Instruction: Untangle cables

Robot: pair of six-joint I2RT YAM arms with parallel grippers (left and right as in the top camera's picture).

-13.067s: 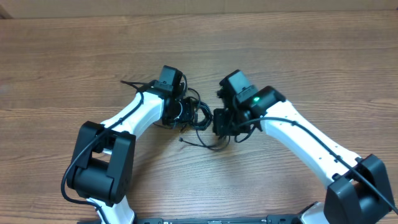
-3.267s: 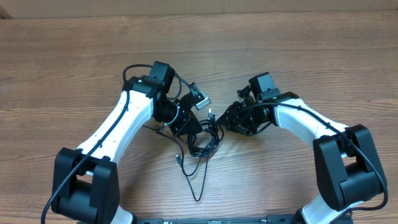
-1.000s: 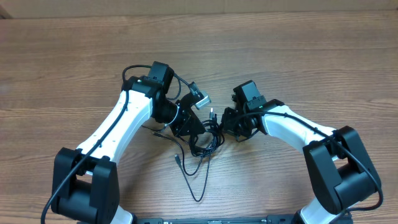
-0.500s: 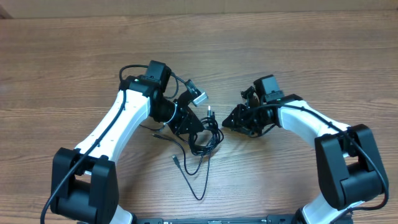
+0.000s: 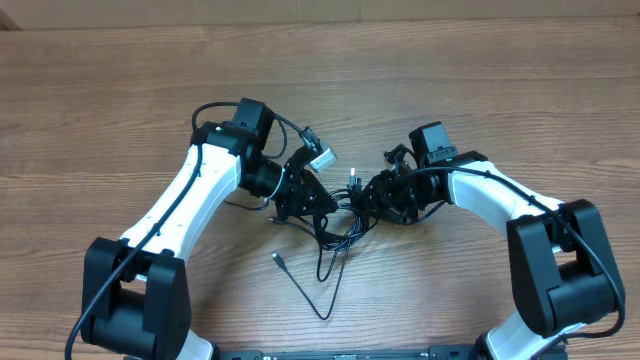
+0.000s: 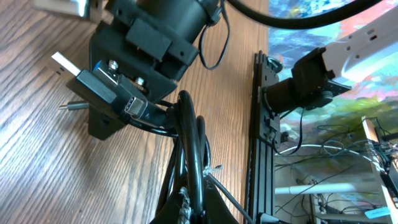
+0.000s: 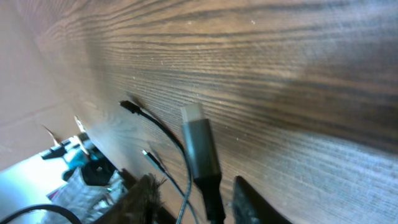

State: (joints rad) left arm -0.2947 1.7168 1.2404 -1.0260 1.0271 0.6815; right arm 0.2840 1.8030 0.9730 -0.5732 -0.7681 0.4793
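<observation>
L gripper (image 5: 303, 196) is clamped on the knot of black cables (image 5: 335, 235). R gripper (image 7: 196, 202) jaws stand apart w/ a grey USB plug (image 7: 198, 146) between them, above the wood table (image 5: 450, 80).

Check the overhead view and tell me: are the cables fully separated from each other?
No: the cables sit bunched in one tangle of crossing loops, with two plug ends trailing free on the table.

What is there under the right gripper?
In the wrist view, a grey silver-tipped plug of the cables lies between the right gripper's fingers, with bare table wood beyond it. From above, the gripper itself hides where the cables pass beneath.
</observation>
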